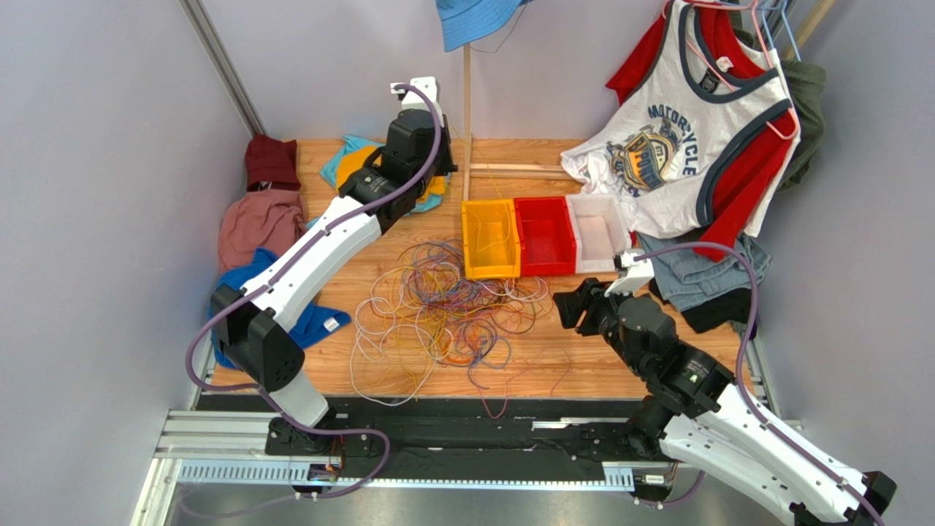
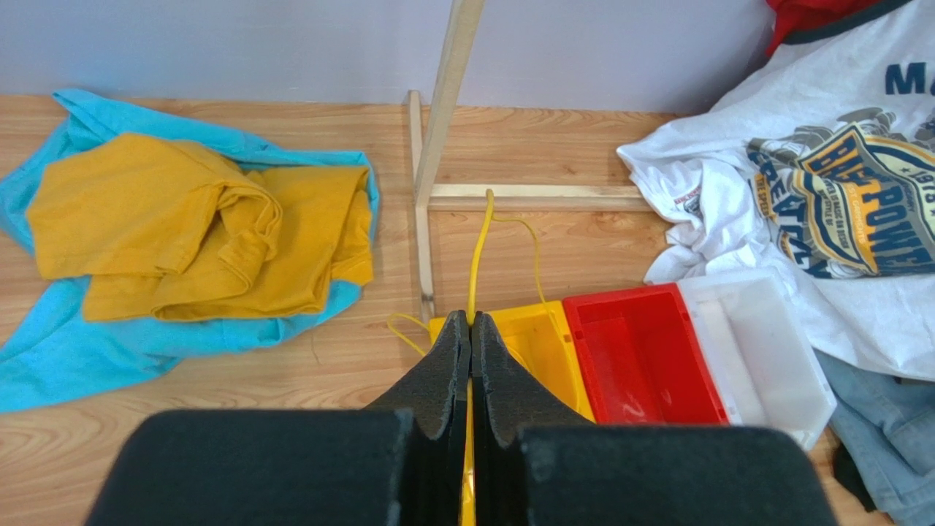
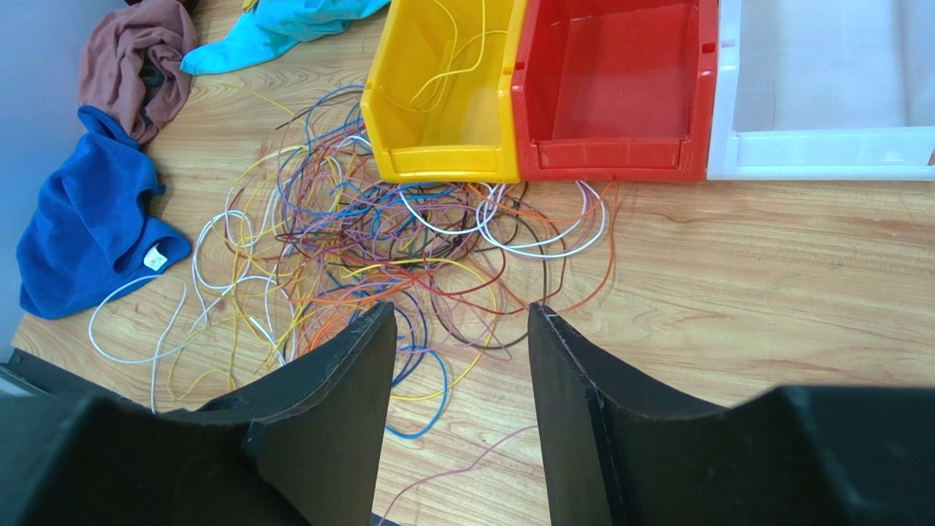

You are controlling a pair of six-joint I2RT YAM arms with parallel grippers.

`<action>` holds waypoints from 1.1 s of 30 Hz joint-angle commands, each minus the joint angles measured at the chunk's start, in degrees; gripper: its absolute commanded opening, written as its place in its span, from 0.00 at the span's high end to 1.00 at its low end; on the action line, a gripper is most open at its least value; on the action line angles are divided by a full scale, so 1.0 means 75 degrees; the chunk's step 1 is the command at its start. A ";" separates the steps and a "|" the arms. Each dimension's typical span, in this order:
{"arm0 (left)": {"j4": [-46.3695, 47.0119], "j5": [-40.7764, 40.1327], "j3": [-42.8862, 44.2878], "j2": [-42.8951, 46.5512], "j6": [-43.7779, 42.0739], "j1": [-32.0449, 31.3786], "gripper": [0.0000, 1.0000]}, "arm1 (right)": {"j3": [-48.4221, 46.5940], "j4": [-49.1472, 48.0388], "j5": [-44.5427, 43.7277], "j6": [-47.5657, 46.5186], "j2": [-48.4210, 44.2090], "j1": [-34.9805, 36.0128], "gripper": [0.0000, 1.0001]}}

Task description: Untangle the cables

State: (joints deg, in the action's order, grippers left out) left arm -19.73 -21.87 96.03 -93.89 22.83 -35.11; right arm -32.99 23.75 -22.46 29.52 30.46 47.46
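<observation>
The yellow bin point(image 3: 439, 153), left of the red bin point(image 3: 615, 156), holds a yellow cable point(image 2: 477, 258) clamped in the left gripper's point(image 2: 470, 320) jaws. The right gripper's point(image 3: 461, 320) jaws stand apart above the tangled cables point(image 3: 362, 247).

left arm point(image 1: 320, 254): white shell, black joints
right arm point(image 1: 738, 436): same
hoses point(image 1: 755, 312): purple-grey, looping
fingers point(image 3: 329, 406): black, wedge-shaped

Cables point(image 3: 362, 247) lie before the bins point(image 3: 609, 159); one seemingly inside the leftmost.
</observation>
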 commanded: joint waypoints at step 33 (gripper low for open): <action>0.0743 0.0150 -0.0510 -0.1907 0.0811 -0.1049 1.00 | 0.0403 -0.0248 -0.0146 -0.0033 -0.0206 0.0047 0.49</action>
State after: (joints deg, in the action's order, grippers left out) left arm -16.82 -24.21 93.25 -106.91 25.47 -42.59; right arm -30.70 23.40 -22.50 29.52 29.45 47.46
